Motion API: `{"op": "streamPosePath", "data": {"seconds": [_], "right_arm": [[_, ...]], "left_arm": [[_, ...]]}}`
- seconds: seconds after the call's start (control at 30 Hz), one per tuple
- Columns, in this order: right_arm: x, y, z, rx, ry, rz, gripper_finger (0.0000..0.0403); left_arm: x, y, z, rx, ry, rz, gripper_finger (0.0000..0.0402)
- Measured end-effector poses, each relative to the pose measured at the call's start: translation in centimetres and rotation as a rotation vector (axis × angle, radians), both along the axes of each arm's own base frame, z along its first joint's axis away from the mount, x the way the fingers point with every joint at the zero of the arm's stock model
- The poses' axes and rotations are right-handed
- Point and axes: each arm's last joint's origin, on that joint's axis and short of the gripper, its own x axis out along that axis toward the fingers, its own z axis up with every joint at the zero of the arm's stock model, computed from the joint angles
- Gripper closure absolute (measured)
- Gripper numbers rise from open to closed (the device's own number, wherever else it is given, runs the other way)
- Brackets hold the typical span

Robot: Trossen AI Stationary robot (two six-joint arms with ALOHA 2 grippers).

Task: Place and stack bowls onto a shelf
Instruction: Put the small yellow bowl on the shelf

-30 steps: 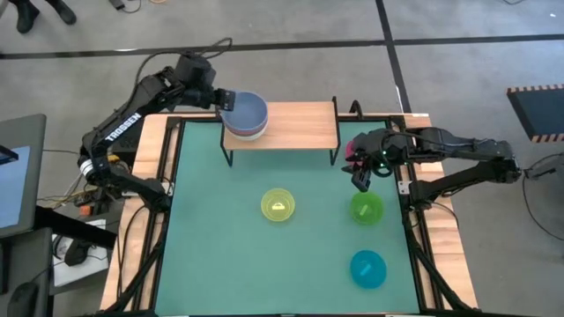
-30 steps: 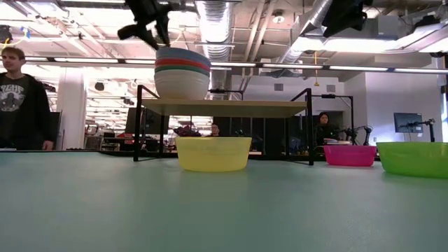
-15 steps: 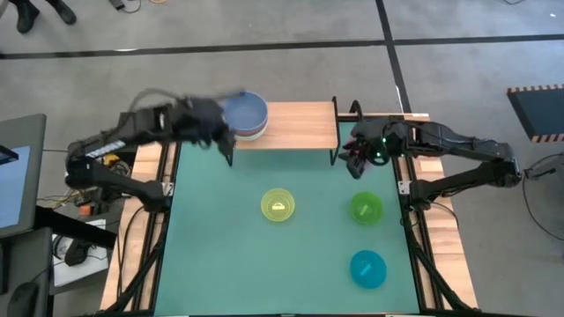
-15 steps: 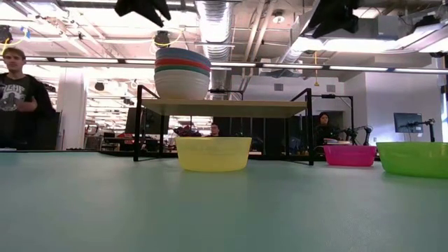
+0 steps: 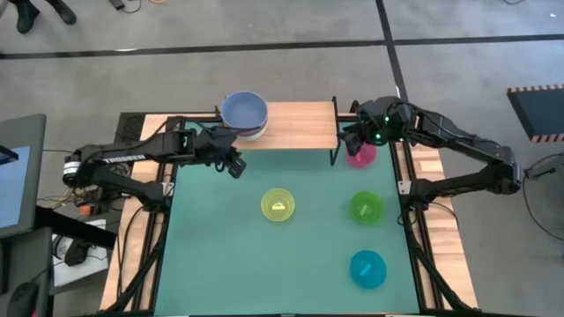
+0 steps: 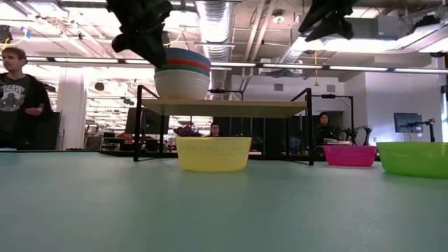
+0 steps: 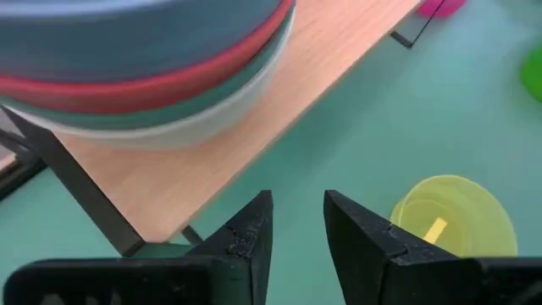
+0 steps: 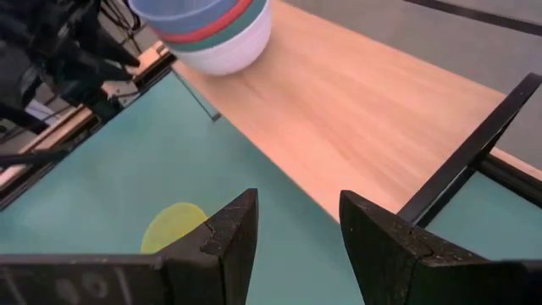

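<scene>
Periwinkle, red, dark teal and white bowls sit nested as one stack on the left end of the wooden shelf. The yellow bowl, green bowl, cyan bowl and pink bowl rest on the green table. My left gripper hovers open in front of the shelf's left end, near the stack. My right gripper hangs open above the shelf's right end, beside the pink bowl.
The shelf's black legs stand close to my right gripper. Open green table lies at the near left. A person stands in the room beyond the far edge.
My left gripper has left the stack, swinging from the shelf's far left corner toward the near edge and down in front of the shelf. My right gripper has moved toward the far edge, from beside the green bowl to the shelf's right end, uncovering the pink bowl.
</scene>
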Motion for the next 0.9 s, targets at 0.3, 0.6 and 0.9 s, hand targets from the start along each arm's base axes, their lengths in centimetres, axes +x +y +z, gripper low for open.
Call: {"op": "streamPosePath", "data": {"seconds": [0.3, 0.6, 0.9], "right_arm": [[-0.1, -0.2, 0.0, 0.006, -0.002, -0.014, 0.0211], [0.1, -0.3, 0.2, 0.007, -0.034, -0.022, 0.0211], [0.1, -0.2, 0.3, 0.012, -0.041, -0.021, 0.0211]], "left_arm": [[-0.2, 2.7, -0.2, 0.062, 0.047, 0.006, 0.0316], [0.2, 4.3, -0.4, 0.052, 0.033, -0.050, 0.0316], [-2.9, 1.4, 7.0, 0.072, -0.076, -0.200, 0.0316]]}}
